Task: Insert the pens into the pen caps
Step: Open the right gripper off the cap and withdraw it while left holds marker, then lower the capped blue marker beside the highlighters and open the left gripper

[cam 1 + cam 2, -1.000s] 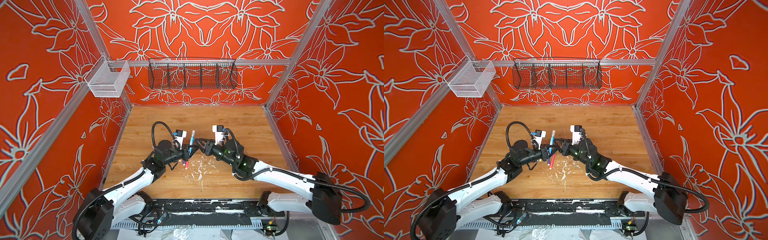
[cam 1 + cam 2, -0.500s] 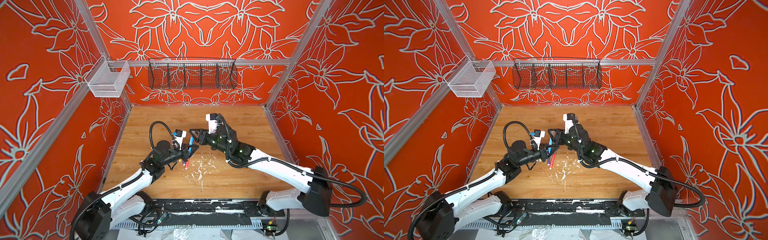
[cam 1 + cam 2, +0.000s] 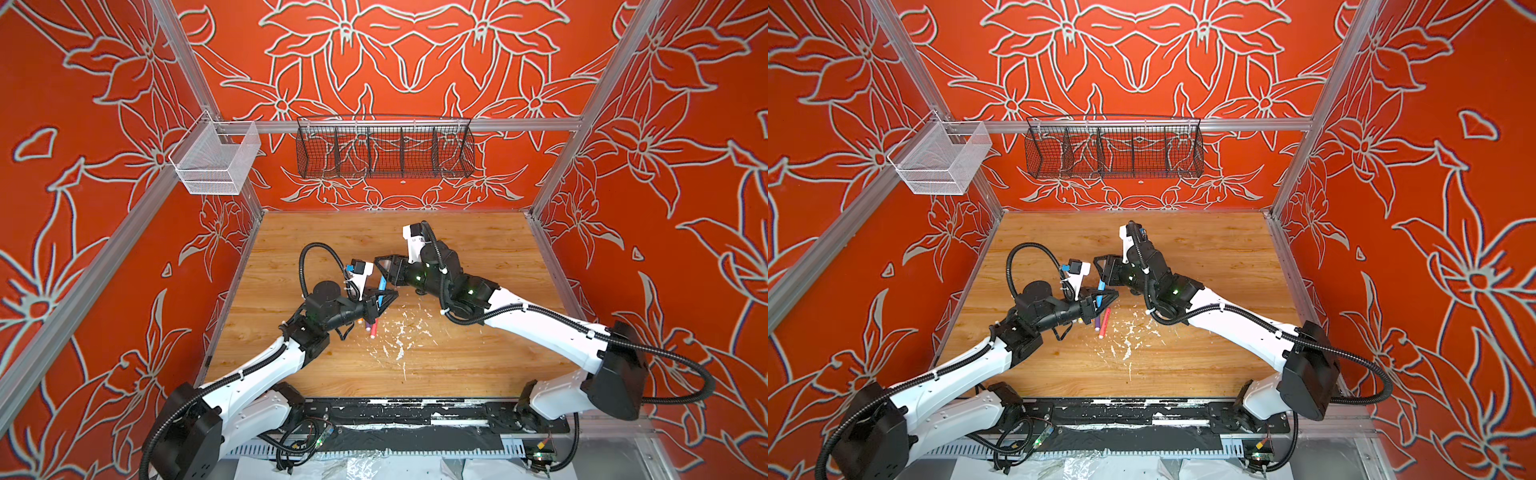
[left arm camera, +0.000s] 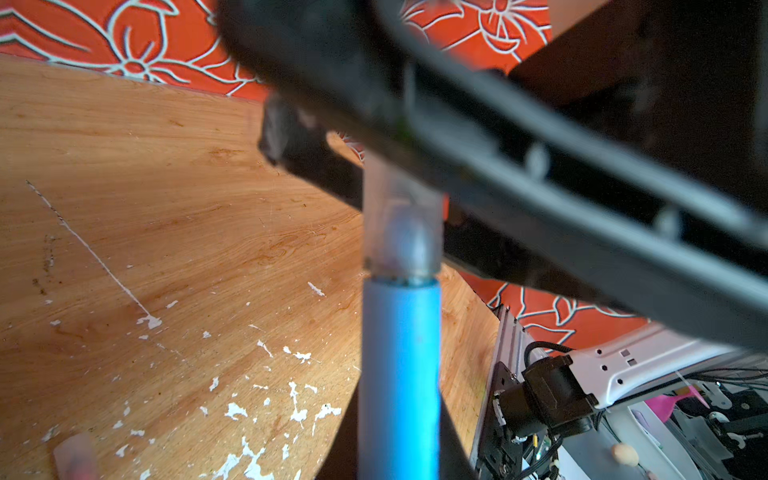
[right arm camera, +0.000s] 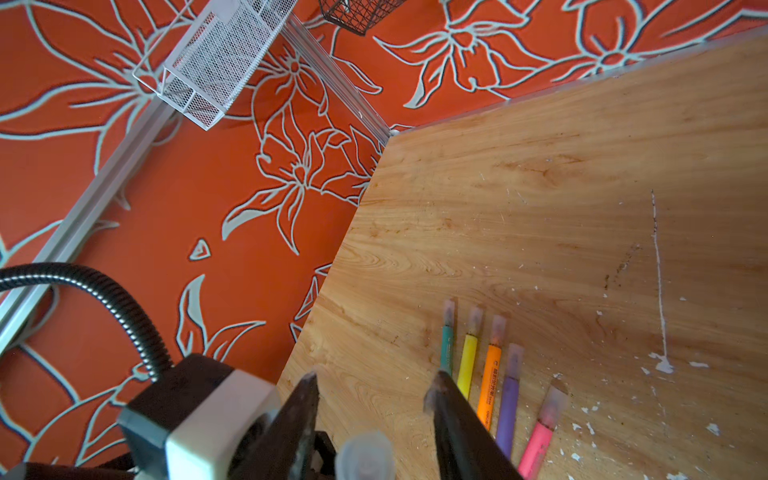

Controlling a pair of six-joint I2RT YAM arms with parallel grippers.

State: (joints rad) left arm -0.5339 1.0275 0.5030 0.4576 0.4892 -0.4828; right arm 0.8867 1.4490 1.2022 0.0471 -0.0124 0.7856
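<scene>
Lying near the blue pen (image 4: 399,374) are five capped pens (image 5: 492,374).

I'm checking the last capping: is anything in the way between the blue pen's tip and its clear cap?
Nothing visible. In the left wrist view the clear cap sits over the tip of the blue pen, held in the left gripper. The right gripper stands open, astride the cap.

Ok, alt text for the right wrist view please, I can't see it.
The right gripper is open, a clear cap showing end-on between its fingers. Beyond, five capped pens lie side by side on the wooden table: green, yellow, orange, purple, pink. A white mesh basket hangs on the orange wall.
</scene>
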